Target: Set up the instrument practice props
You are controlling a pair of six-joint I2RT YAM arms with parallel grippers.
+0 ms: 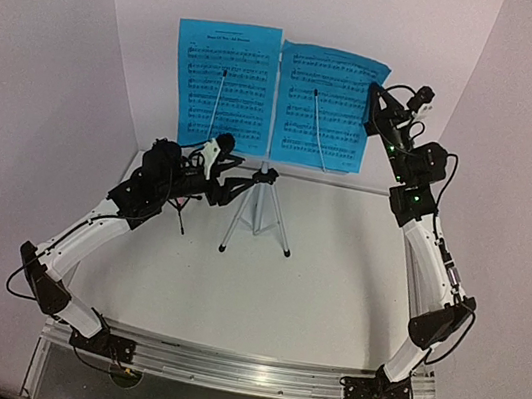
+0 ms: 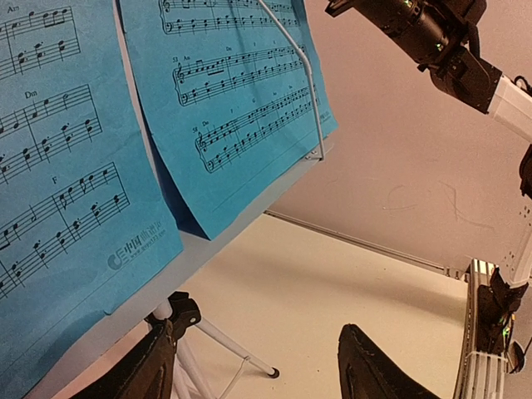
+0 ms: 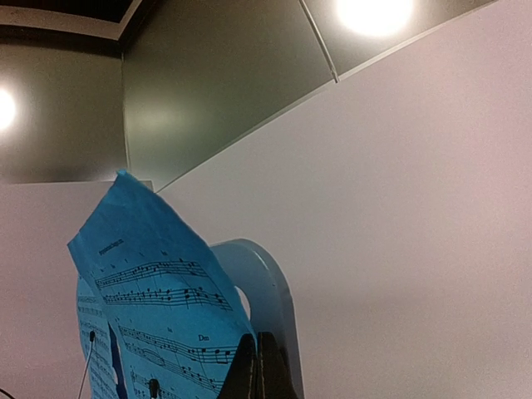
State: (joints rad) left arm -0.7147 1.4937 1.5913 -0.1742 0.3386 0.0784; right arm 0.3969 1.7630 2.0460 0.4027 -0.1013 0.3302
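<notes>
Legend, near to far: the table (image 1: 331, 301) is seen with both arms bolted at its near edge; the left gripper (image 2: 258, 378) is held with jaws well apart and nothing between them, just left of the silver tripod (image 1: 260, 214), which is stood upright at mid-table; the pale blue-grey desk (image 3: 270, 287) is carried on it, largely covered by the left sheet (image 1: 223, 86) and right sheet (image 1: 323, 107), side by side, each crossed by a wire retainer (image 1: 218, 101); the right gripper (image 3: 258, 357) is closed at the right sheet's outer edge; whether paper is pinched cannot be told.
</notes>
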